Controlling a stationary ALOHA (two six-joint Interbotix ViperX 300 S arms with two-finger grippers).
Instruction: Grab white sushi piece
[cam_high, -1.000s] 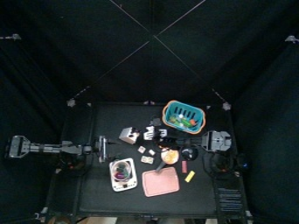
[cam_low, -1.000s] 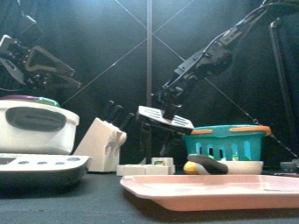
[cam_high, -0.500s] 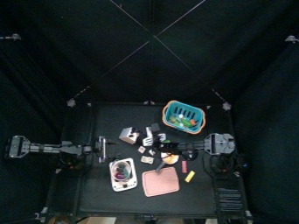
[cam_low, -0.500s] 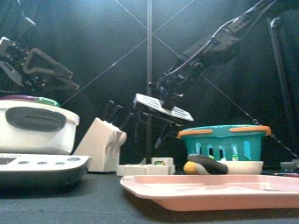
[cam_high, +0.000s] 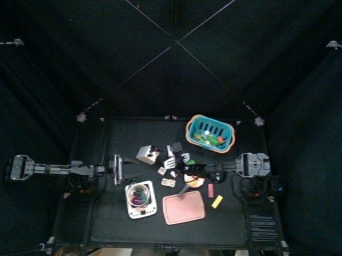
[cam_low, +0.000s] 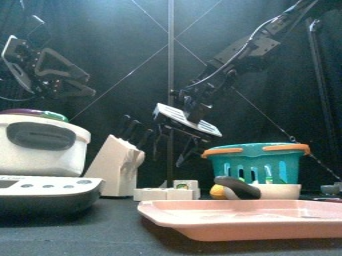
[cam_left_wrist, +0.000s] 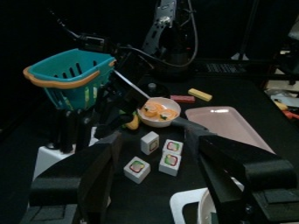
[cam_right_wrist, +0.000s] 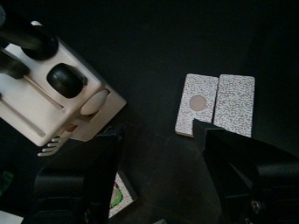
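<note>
Several white sushi pieces (cam_left_wrist: 149, 141) lie in a small group mid-table, also seen in the top view (cam_high: 168, 176) and low in the front view (cam_low: 166, 188). In the right wrist view two speckled white pieces (cam_right_wrist: 200, 103) lie side by side straight below. My right gripper (cam_right_wrist: 163, 166) is open and hangs above them, beside the knife block; it shows in the front view (cam_low: 187, 119) and the top view (cam_high: 183, 160). My left gripper (cam_left_wrist: 162, 185) is open and empty, held high at the table's left (cam_high: 118, 165), facing the pieces from a distance.
A white knife block (cam_right_wrist: 56, 94) stands right beside the sushi. A teal basket (cam_high: 210, 130) is at the back right and a bowl of orange food (cam_left_wrist: 160, 108) sits near the pieces. A pink tray (cam_low: 254, 214) and a white appliance (cam_low: 40, 145) are at the front.
My right gripper has moved only slightly, staying above the sushi pieces. The left arm has barely shifted.
</note>
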